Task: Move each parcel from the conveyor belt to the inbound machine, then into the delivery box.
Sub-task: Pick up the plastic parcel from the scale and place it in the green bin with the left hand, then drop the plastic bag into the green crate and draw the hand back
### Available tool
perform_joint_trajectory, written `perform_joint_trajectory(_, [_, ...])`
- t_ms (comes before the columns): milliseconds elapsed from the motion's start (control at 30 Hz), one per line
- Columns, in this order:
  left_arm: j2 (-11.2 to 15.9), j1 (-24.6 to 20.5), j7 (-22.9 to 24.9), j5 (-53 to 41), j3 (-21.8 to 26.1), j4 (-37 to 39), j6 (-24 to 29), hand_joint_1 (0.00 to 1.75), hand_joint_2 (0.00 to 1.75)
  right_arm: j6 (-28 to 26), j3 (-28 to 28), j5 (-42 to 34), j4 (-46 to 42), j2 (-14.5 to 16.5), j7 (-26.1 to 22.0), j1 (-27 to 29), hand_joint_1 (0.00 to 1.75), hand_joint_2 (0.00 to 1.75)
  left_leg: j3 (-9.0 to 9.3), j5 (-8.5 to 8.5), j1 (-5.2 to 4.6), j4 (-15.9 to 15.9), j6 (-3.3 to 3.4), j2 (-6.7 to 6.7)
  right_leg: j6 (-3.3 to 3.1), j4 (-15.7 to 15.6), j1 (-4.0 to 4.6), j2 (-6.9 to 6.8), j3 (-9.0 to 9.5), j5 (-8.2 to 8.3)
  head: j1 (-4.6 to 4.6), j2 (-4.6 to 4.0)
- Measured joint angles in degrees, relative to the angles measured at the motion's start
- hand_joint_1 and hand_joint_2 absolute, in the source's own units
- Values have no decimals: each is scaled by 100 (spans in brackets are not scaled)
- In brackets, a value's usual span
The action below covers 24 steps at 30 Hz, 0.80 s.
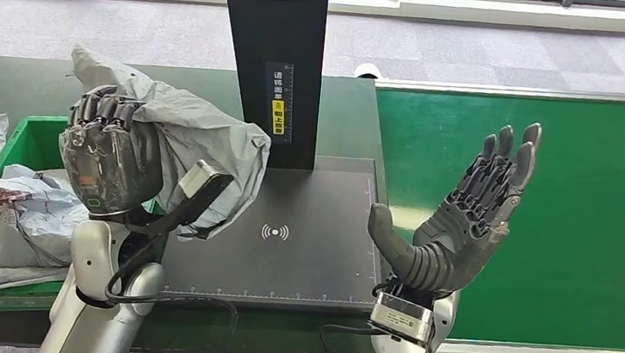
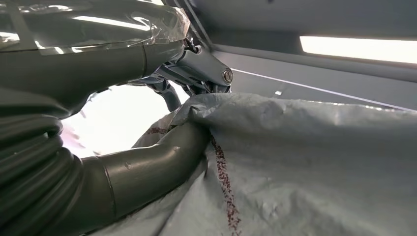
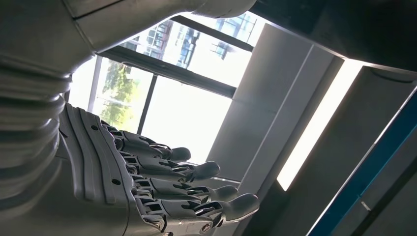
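Left hand [image 1: 108, 152]: nearest the head camera, raised just left of the inbound machine, fingers curled tight into a grey parcel [image 1: 195, 144]; the left wrist view shows the thumb [image 2: 147, 167] pressed against the wrinkled film, so the grip looks firm.
Grey parcel: hangs from that hand, draped over the left edge of the inbound machine's black plate [image 1: 302, 253]; I cannot tell whether its lower fold touches the plate. It sits between the plate and the bin, which suggests the scan step is in hand or just finishing.
Inbound machine: black plate with a white wireless mark [image 1: 275, 232] near its middle and a dark post [image 1: 273, 52] rising from its far edge, placed so a parcel can be held beneath the post.
Delivery box [image 1: 22, 144]: green bin just left of the inbound machine, already holding several crumpled parcels [image 1: 2, 216]; its closeness keeps the drop short.
Right hand [image 1: 460, 221]: right of the inbound machine, over the seam with the belt, palm turned inward, fingers spread and holding nothing, probably ready for the next pick.
Conveyor belt [image 1: 564, 218]: green surface right of the inbound machine; no parcel shows on the visible stretch.
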Motion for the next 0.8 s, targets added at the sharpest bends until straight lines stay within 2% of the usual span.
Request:
perform_joint_trajectory(167, [165,-8,245,0,552,49,-1,175,175,0,0,4,-136,-8,0,65,0,175,1,1,0,0,-1,2,0,0,0,1,-2,0,0,0])
perform_joint_trajectory(400, [249,-27,265,1,1105,149,-2,175,175,0,0,13,-214,-13,0,93,0,175,-1,1,0,0,-2,1,0,0,-1,2,-2,0,0,0])
perform_joint_trajectory(467, [212,-61,-32,34,1451,202,-2,175,175,0,0,-3,-232,-13,0,104,0,175,-1,1,0,0,-2,3,0,0,0,4,-3,0,-1,0])
perform_joint_trajectory(633, [-6,-193,-1025,171,2669,372,-4,175,175,0,0,-16,-283,-15,0,135,0,175,0,2,0,0,-2,6,0,0,3,6,-6,0,-1,0])
perform_joint_trajectory(800, [-135,-225,-1193,162,3342,491,-4,175,175,0,0,-17,-289,-16,0,137,0,175,-1,2,3,0,-3,4,-1,0,5,5,-6,0,0,0])
